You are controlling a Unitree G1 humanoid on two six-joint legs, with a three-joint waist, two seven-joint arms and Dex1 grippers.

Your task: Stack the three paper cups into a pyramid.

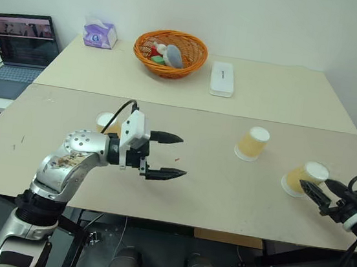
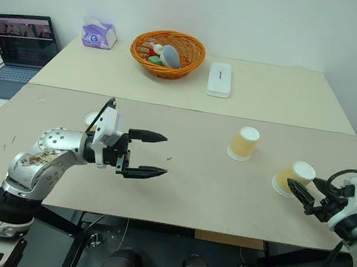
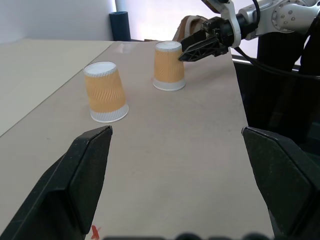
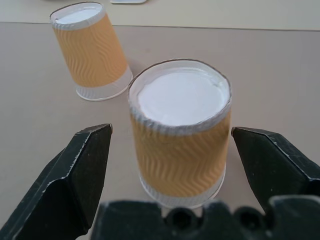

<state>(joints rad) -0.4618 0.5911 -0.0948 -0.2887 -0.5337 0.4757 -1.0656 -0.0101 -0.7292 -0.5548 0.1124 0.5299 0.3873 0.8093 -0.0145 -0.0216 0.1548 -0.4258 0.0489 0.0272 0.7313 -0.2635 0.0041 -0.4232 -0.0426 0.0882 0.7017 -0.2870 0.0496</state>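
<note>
Three paper cups stand upside down on the beige table, each tan with a white base. One cup is half hidden behind my left arm. Another cup sits right of centre. The third cup stands near the right edge. My left gripper hovers open over the table's middle, pointing right, with nothing between its fingers. My right gripper is open at the third cup; in the right wrist view that cup stands between the spread fingers without touching them.
A wicker basket with small items, a white box and a purple tissue pack sit on the far table. A laptop stands on a side desk at the left. The table's front edge runs close below both grippers.
</note>
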